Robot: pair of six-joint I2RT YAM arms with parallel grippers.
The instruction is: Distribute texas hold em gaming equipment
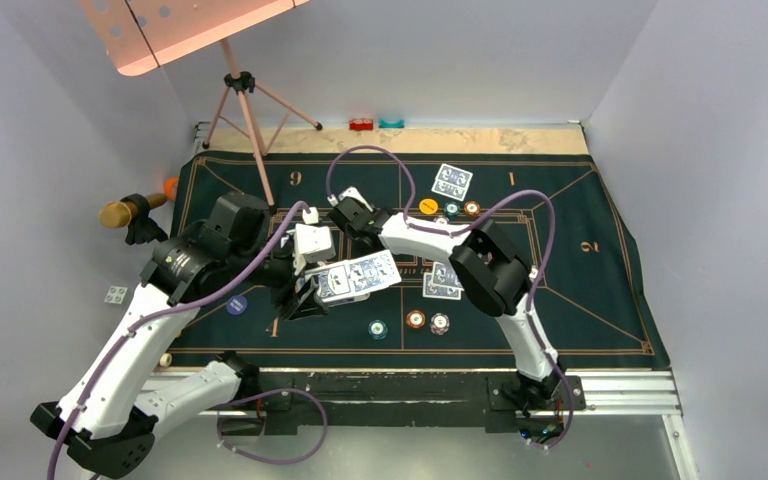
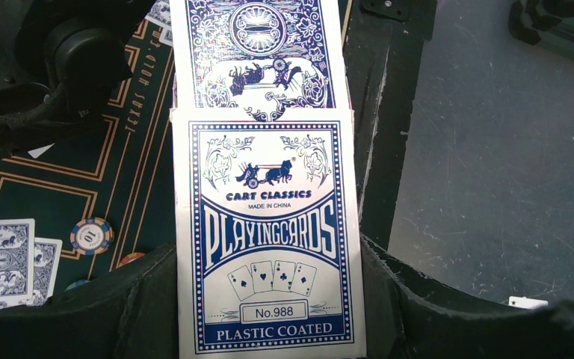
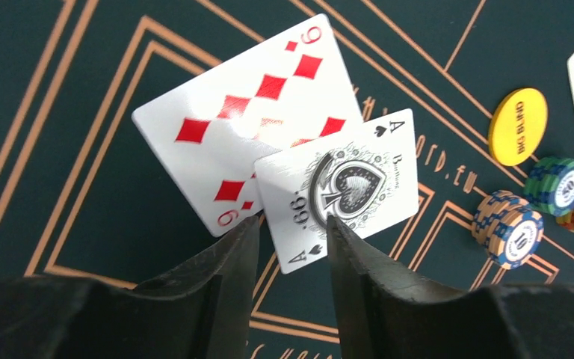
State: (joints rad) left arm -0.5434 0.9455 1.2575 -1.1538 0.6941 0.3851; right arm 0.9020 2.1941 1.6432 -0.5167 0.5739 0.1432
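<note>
Left jaws clenched on blue card box [image 2: 269,247], blue-backed cards [image 2: 258,52] protruding at 12 o'clock. Right jaws parted, gripping nothing; corner of ace of spades [image 3: 344,187] in the gap, overlapping nine of diamonds [image 3: 224,112] at 10 o'clock. Yellow disc [image 3: 518,126] at 2 o'clock, striped chips [image 3: 508,228] at 3, on green felt mat [image 3: 60,187]

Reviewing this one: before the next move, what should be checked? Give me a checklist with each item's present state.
1. Hold: left gripper shut on card box: ok.
2. Feed: next card sticking out of the box: ok.
3. Release: right gripper open: ok.
4. Landing: nine of diamonds and ace of spades lying on mat: cannot tell.
5. Both cards face down: not ok, faces show.
6. Nearby chip stacks clear of them: ok.
</note>
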